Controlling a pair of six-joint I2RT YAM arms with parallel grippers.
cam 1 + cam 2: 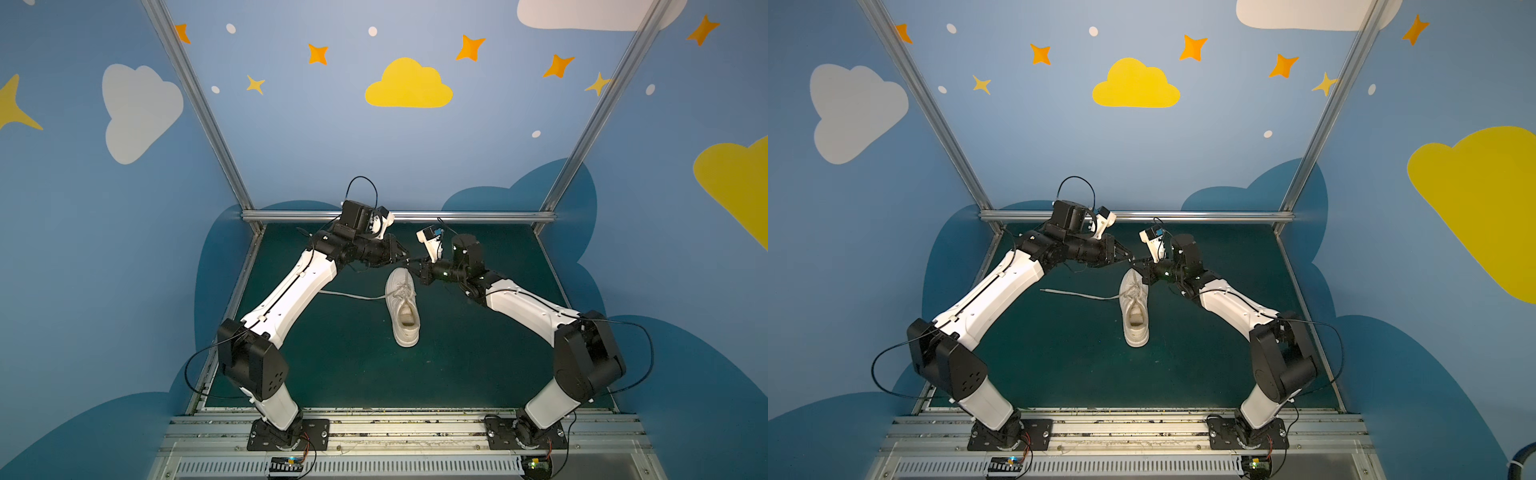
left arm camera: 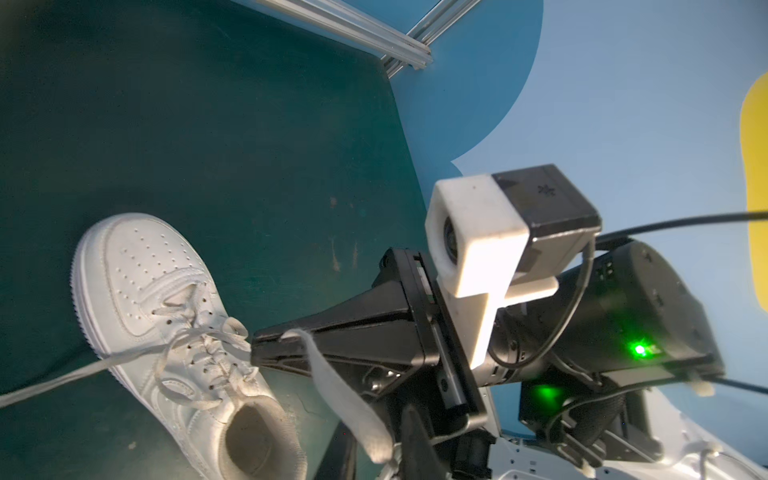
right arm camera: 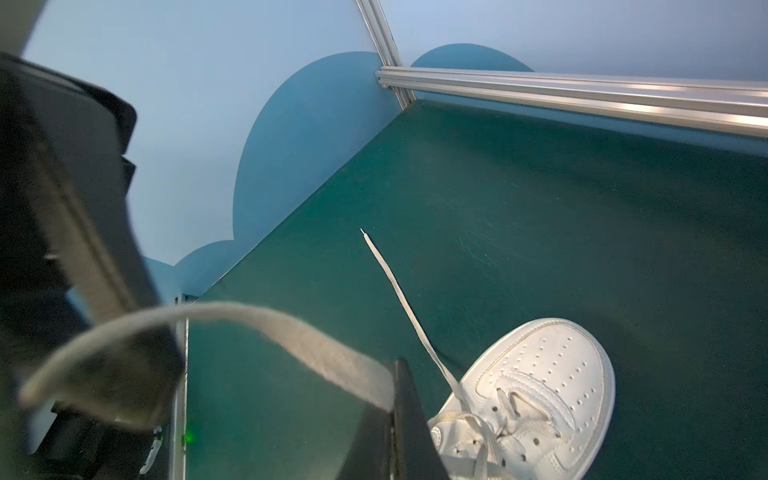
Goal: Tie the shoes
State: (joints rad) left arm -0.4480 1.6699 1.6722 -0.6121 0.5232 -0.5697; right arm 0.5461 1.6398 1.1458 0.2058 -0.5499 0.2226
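Because the two arms meet tip to tip in both top views, the left gripper [image 1: 404, 254] and the right gripper [image 1: 415, 264] read there as one dark knot, and their jaws cannot be made out from above; the wrist views help only partly. From the left wrist, the right gripper's tips are pressed together on the lace [image 2: 332, 382], a flat white strip that leaves them and hangs toward the left gripper's own fingers [image 2: 413, 444], which are cut off at the frame's edge. Those fingers seem to stand a little apart with the strip between them, but whether they pinch it I cannot tell, and from the right wrist the left gripper is only a blurred black mass. The sneaker [image 1: 402, 307] stands on its sole near the middle of the mat [image 1: 332, 365], heel toward the arm bases, its toe near the two meeting tips, which hang above it. Its other lace [image 1: 1079, 294] lies nearly straight on the mat, pointing toward the left arm. The mat is dark green and scuffed, an aluminium rail [image 1: 457, 216] runs along its far edge, and the walls [image 1: 291, 145] are blue, painted with clouds and with orange and yellow stars
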